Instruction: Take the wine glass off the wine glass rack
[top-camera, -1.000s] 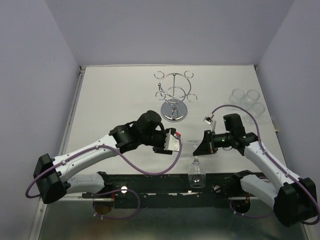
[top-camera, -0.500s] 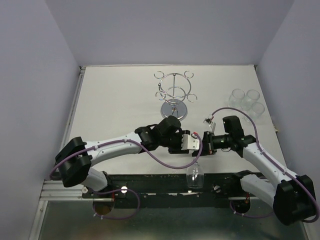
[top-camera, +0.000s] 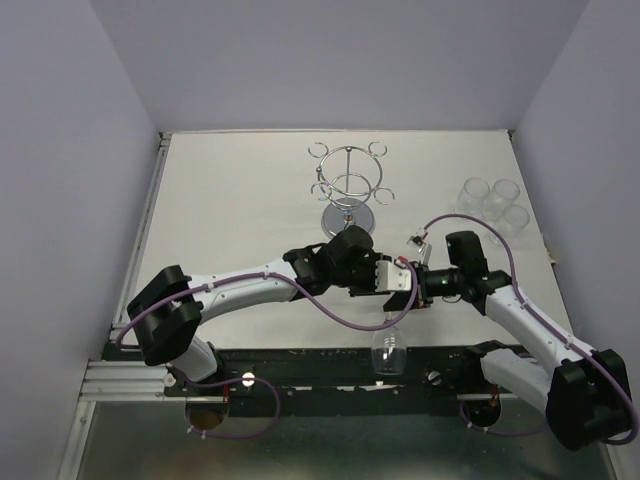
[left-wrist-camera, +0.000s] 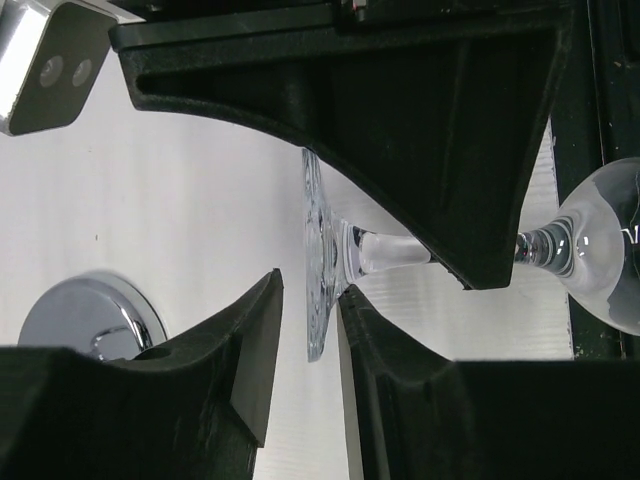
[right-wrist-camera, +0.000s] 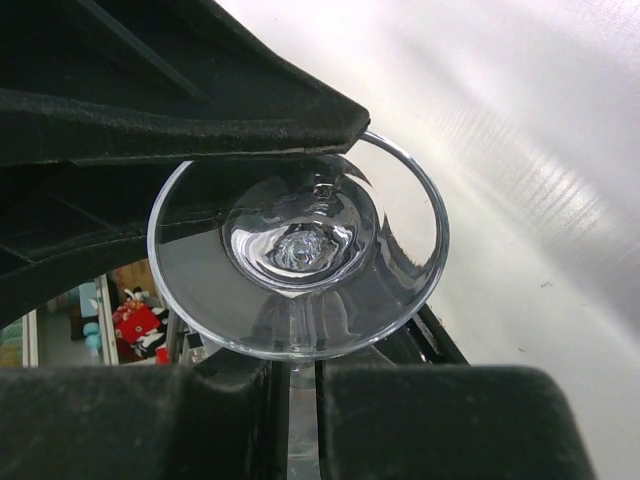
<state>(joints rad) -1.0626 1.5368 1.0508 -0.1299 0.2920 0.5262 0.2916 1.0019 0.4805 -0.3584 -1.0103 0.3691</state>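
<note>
The wine glass (top-camera: 388, 350) is off the wine glass rack (top-camera: 348, 190), which stands empty at the back centre. My right gripper (top-camera: 412, 292) is shut on the glass stem (right-wrist-camera: 300, 420), with the round foot (right-wrist-camera: 300, 260) just in front of its fingers and the bowl hanging over the near table edge. My left gripper (top-camera: 392, 280) is open, and its two fingers stand either side of the foot's rim (left-wrist-camera: 318, 270). In the left wrist view the left gripper (left-wrist-camera: 308, 300) has the foot edge-on between its tips, close to the right finger. The bowl (left-wrist-camera: 610, 250) shows at the right there.
Three clear tumblers (top-camera: 495, 200) stand at the back right. The rack's chrome base (left-wrist-camera: 80, 315) shows at the lower left of the left wrist view. A black rail (top-camera: 300, 360) runs along the near edge. Purple walls close in both sides and the back.
My left arm has swung right and its open jaws now straddle the glass foot. The right gripper has kept hold of the stem, shifting the glass only slightly.
</note>
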